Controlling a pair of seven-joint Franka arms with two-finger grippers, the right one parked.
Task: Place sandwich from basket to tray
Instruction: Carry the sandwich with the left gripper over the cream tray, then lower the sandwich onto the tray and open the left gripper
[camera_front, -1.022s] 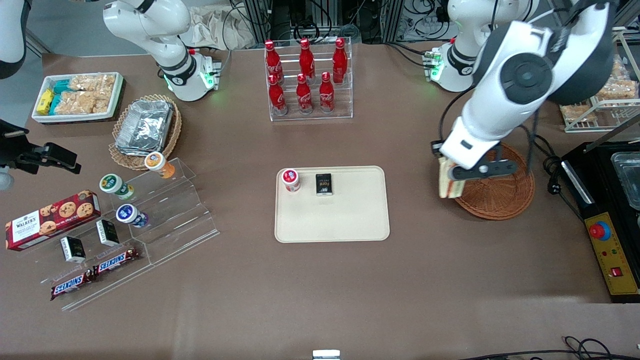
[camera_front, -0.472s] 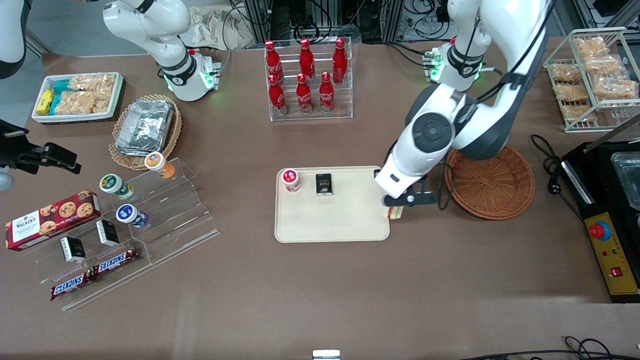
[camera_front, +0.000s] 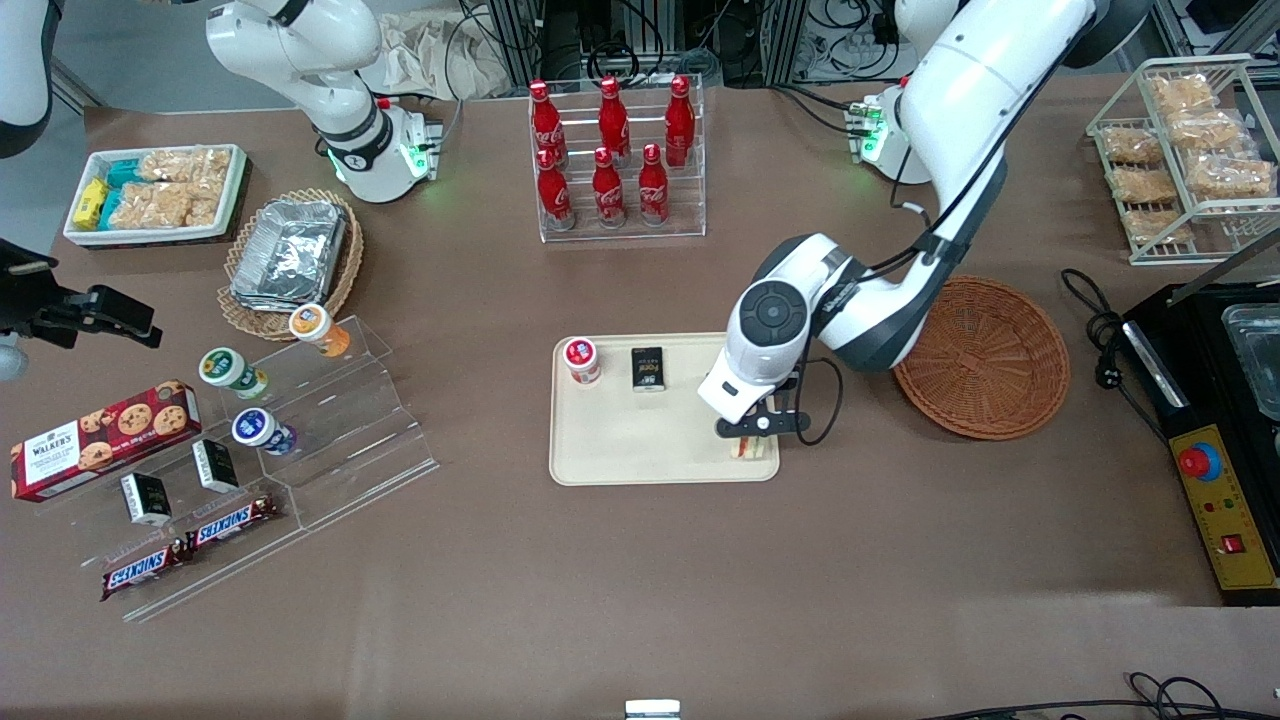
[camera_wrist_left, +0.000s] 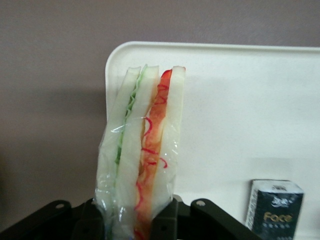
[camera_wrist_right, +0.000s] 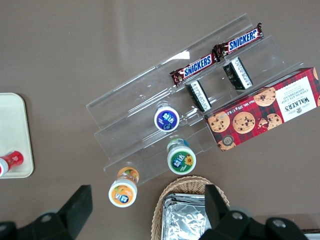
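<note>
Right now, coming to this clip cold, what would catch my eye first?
The gripper, shut on the sandwich, which hangs wrapped in clear film over the tray corner nearest the basket. That basket lies bare beside the tray, toward the working arm's end of the table. Next, the red bottles in a clear rack, farther from the front camera than the tray.

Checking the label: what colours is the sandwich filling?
Red-orange and green between white bread on the sandwich; left wrist view, held by the tool.

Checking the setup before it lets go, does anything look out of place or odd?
Nothing stands out. The gripper holds the wrapped sandwich edge-down over the tray corner nearest the empty basket; its wrap looks intact.
</note>
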